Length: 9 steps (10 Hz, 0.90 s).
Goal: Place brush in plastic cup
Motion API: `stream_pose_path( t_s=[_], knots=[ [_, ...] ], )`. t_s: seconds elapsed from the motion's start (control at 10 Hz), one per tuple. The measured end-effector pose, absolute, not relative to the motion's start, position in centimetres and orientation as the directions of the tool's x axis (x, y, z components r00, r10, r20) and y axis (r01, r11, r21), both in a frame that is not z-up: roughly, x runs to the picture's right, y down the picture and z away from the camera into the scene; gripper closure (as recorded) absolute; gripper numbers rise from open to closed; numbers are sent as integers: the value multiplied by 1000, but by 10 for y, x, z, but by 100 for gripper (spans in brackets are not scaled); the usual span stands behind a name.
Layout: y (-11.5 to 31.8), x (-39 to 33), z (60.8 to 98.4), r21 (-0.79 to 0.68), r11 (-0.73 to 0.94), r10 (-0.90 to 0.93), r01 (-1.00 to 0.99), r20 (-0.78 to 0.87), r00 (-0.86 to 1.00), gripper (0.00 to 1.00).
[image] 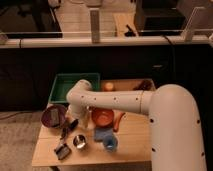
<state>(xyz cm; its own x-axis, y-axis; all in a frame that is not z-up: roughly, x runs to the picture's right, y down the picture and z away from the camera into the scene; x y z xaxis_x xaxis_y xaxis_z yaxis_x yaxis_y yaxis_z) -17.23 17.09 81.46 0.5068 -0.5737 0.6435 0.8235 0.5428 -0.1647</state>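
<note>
Got the pincer point(70, 125) spread apart, hovering by the brush point(63, 149) lying flat on the table point(131, 146), probably lining up a grab before the plastic cup point(110, 144) trip.

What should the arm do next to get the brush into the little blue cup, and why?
Probably ease the pincer down onto the brush, which lies near the table's front left corner, just nearer the camera. The pincer looks open and empty, so the brush must be gripped before it can go to the plastic cup, right of the steel cup.
</note>
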Motion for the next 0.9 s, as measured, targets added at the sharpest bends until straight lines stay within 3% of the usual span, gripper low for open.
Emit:
stream_pose_path(
  t_s=[0.9],
  knots=[
    [162,-164,811,-143,608,-513,781,680,524,20]
  ],
)
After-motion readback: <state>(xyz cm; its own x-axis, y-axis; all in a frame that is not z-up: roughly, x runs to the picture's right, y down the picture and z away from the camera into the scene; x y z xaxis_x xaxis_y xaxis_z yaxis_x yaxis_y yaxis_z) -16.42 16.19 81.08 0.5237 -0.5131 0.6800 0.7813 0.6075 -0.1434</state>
